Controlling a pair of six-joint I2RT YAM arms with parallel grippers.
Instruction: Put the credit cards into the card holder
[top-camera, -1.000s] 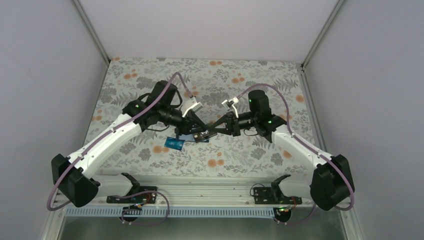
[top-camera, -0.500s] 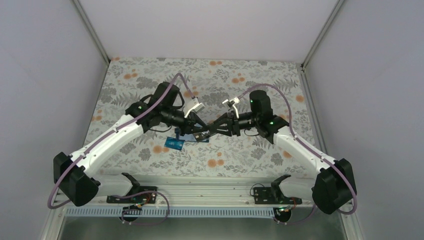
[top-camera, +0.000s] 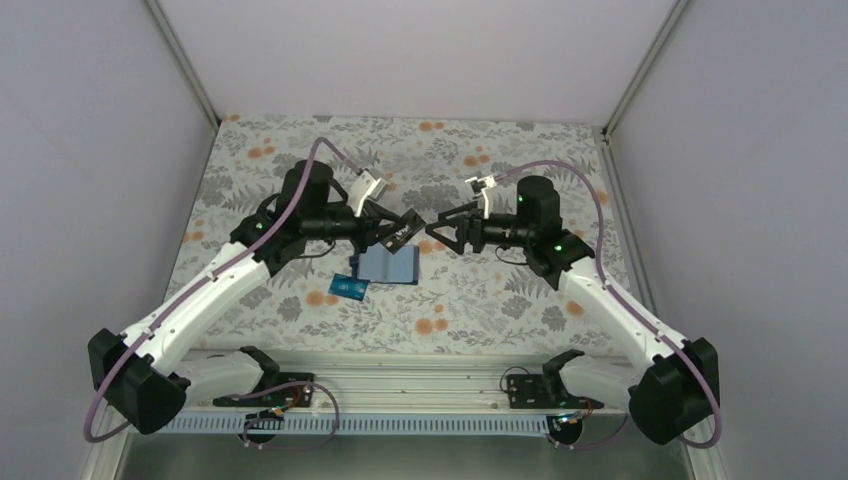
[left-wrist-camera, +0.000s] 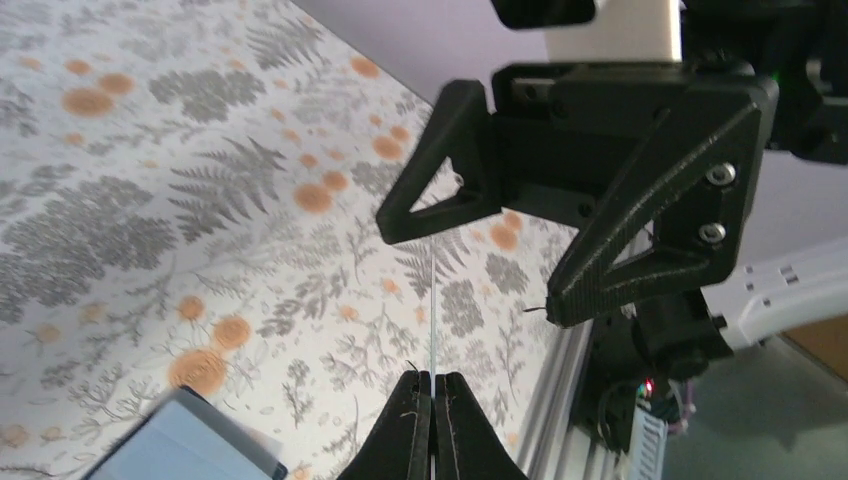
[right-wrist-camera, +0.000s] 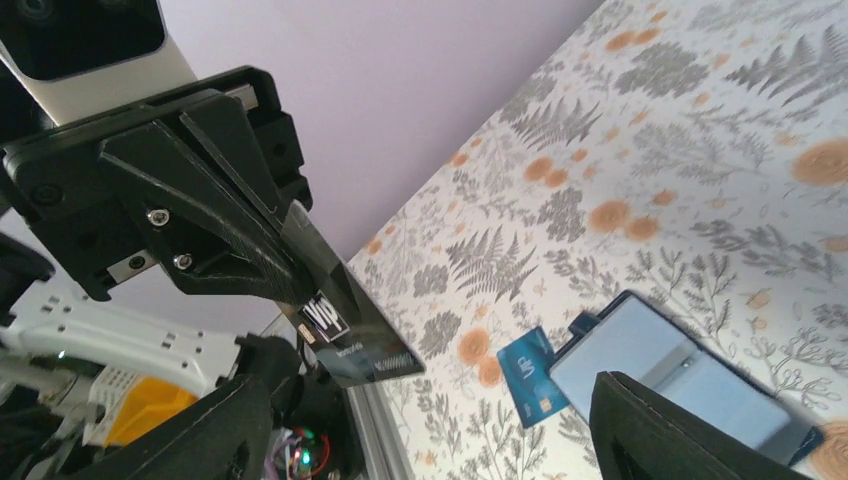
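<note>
Black card (top-camera: 400, 230) pinched in my left jaws above card holder (top-camera: 390, 266) — right jaws spread, clear of it — I'd square its edge to a slot, lower slowly.

Floral table (top-camera: 480, 300): open card holder (top-camera: 392, 266) lying flat, teal-blue card (top-camera: 349, 288) just beside it.

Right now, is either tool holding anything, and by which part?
Left tool pinches a black card by one end; the rest sticks out. Right tool is open, holding nothing.

Left pincer (top-camera: 393, 233) clamped tight, right pincer (top-camera: 437, 234) spread wide.
</note>
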